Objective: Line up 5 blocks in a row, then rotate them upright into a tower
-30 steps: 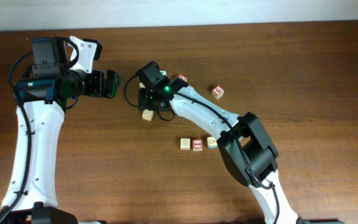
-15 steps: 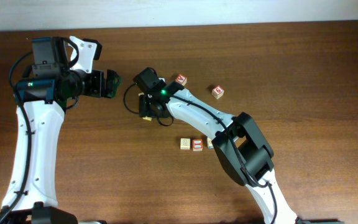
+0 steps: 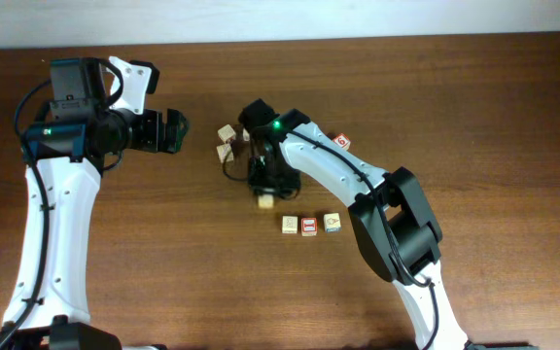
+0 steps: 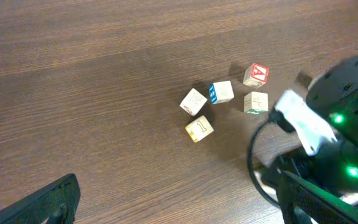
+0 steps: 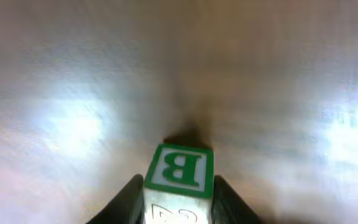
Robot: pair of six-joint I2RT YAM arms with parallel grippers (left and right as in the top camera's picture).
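Note:
My right gripper (image 5: 178, 186) is shut on a pale block (image 5: 179, 167) with a green-framed B on its far face, just above the table. From overhead that block (image 3: 263, 201) shows under the right gripper (image 3: 263, 192), just behind a row of three blocks (image 3: 308, 226). Two more blocks (image 3: 226, 142) lie to the left of the right arm. My left gripper (image 3: 173, 131) hangs open at the back left, holding nothing. The left wrist view has a loose group of several blocks (image 4: 221, 92), among them a red-framed A (image 4: 255, 74), far ahead of the left gripper (image 4: 179, 186).
A cube with a red 6 (image 3: 341, 142) sits behind the right arm's forearm (image 3: 329, 175). The right arm's dark wrist and cable (image 4: 328, 149) fill the right side of the left wrist view. The wooden table (image 3: 513, 117) ends at the back against a pale wall.
My right gripper has closed on a block at the left and swung with it to the right and nearer the row. Two blocks now show where the arm was. The left arm has not moved.

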